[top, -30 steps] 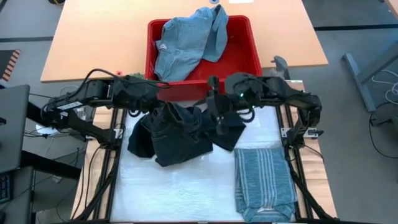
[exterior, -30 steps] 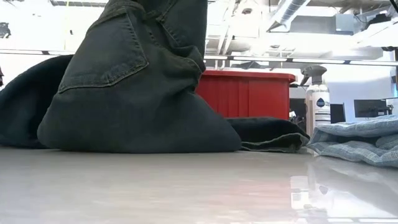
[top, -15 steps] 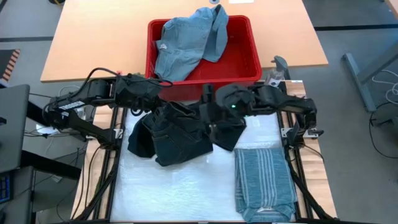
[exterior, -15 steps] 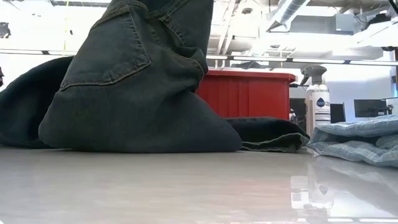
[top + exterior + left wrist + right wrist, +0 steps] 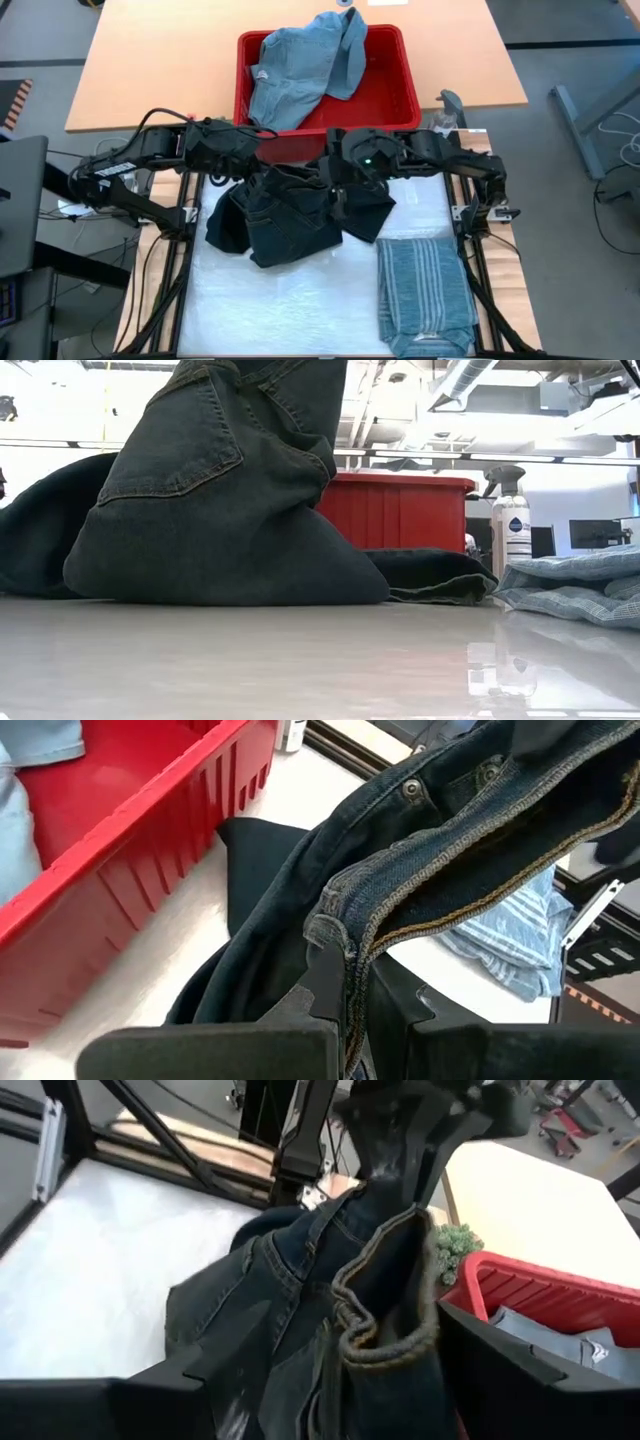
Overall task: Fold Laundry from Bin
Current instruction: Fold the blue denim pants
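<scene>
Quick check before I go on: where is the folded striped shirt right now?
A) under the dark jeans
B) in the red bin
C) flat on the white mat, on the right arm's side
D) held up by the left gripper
C: the high view shows the striped shirt lying folded on the white mat, apart from the dark jeans; the bin holds only light blue denim.

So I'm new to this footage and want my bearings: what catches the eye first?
The dark jeans, bunched mid-table, hang by the waistband from the shut left gripper, with the open right gripper right at them. Behind them the red bin still holds light blue denim. A folded striped shirt lies at the table's front right.
</scene>
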